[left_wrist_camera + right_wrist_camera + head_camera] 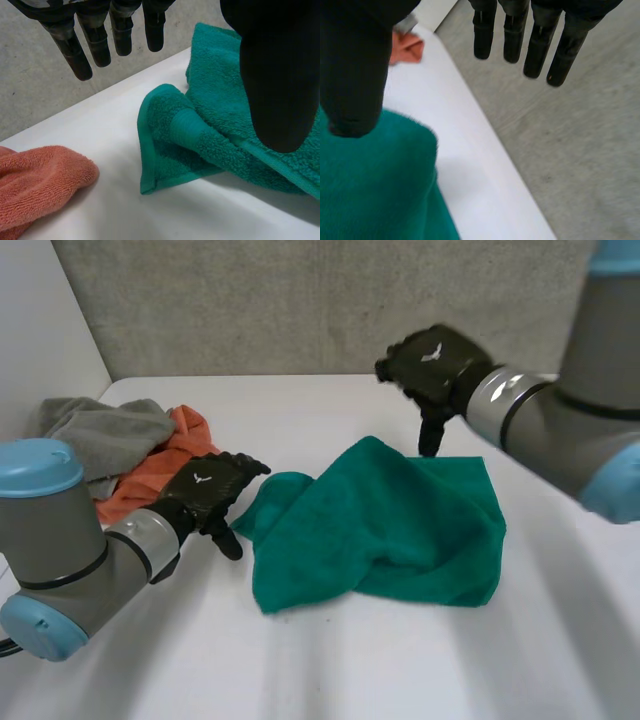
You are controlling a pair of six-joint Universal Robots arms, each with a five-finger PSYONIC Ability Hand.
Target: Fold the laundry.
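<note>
orange towel (190, 435) part-hidden (left arm (70, 540)), wrist-view cropped

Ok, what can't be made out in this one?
- Head view: the green towel hides its corners in its own folds.
- Head view: the left arm covers part of the orange cloth and the grey cloth.
- Left wrist view: the thumb of the left hand covers part of the green towel, and an edge cuts off the orange cloth.
- Right wrist view: it is unclear whether the thumb of the right hand touches the green towel.

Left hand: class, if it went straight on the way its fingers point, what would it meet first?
Probably the green towel: its bunched corner lies just ahead of the left hand, though depth is unclear.
</note>
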